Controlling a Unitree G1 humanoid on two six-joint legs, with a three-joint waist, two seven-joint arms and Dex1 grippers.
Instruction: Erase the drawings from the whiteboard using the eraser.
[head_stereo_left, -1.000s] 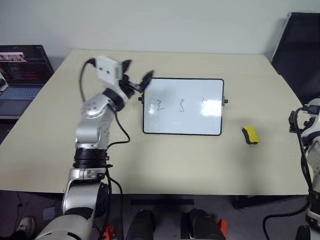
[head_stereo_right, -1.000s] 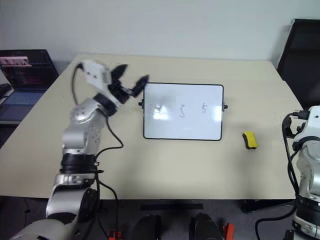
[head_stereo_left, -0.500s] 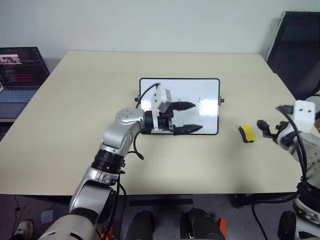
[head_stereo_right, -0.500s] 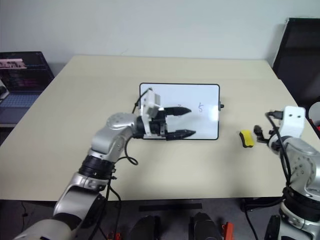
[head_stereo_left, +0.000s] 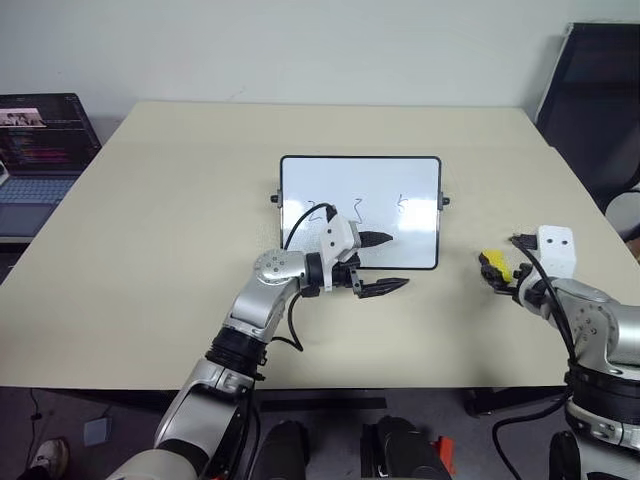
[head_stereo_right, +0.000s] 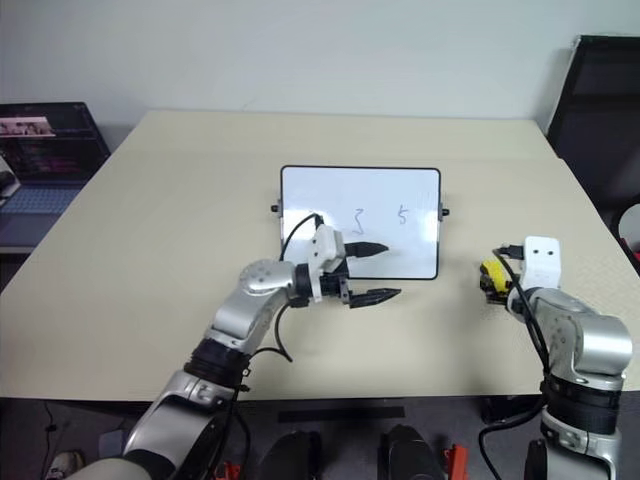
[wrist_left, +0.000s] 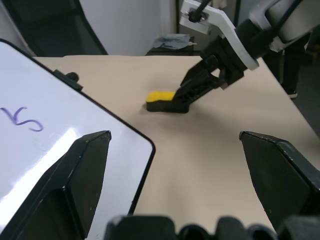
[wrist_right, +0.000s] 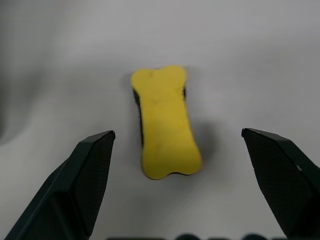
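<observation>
Your right pincer (wrist_right: 172, 165) gapes around the small yellow black-based eraser (wrist_right: 165, 121), not touching; left pincer (head_stereo_left: 383, 262) open, hiding the white black-framed whiteboard's (head_stereo_left: 420, 175) near edge.

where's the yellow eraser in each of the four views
Left eye view: eraser on the table right of the whiteboard, at the right tool.
Right eye view: same spot.
Left wrist view: mid-picture, at the right tool's fingertips.
Right wrist view: centred.
Shared landmark: the whiteboard.

Glossy whiteboard (head_stereo_left: 400, 185), matt beige table (head_stereo_left: 150, 250), matt yellow eraser (wrist_right: 165, 122)
</observation>
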